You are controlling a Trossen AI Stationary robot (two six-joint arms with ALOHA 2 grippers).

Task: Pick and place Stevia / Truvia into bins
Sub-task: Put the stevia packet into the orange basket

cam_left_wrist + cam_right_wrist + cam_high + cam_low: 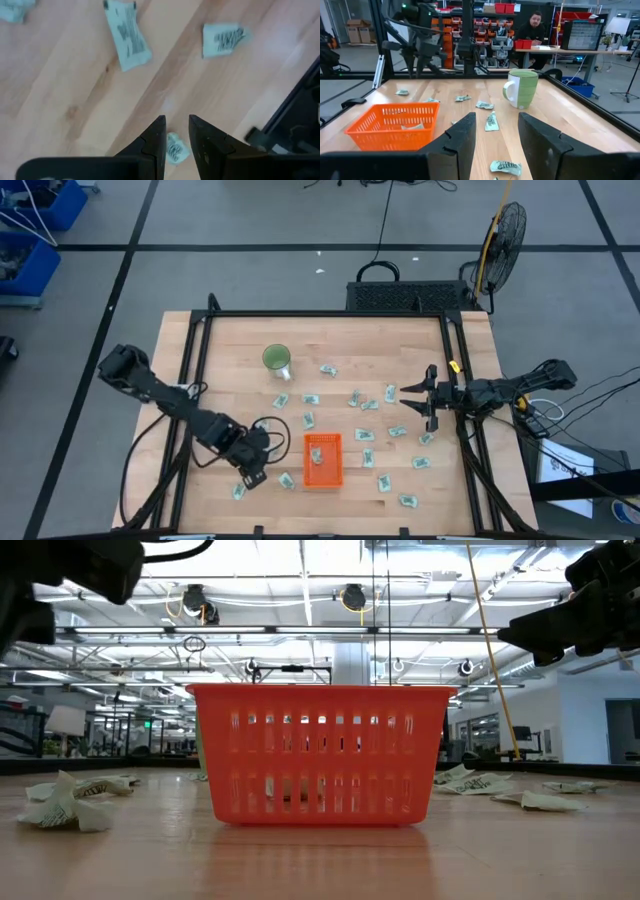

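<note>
Several pale green and white sachets [365,402] lie flat and scattered over the wooden table. The orange tray [322,470] stands near the table's near edge with one sachet inside; it fills the middle of the low view [320,755]. My left gripper [252,472] hovers left of the tray and is part open above one crumpled sachet [175,148]; two loose sachets [127,35] lie beyond its fingers. My right gripper [412,399] is open above the table's right part and points left across the table, touching nothing. My left gripper hovers over a small crumpled sachet with its two fingers [157,135] apart, coming from above and pointing down. Only a narrow strip of the sachet [176,150] shows in the gap; the fingers hide the rest. The sachet lies on the table.
A green and white mug [277,360] stands on the far left part of the table, also seen ahead of my right gripper [522,87]. A black frame [320,314] rims the table. A person [532,30] sits at a desk beyond the table.
</note>
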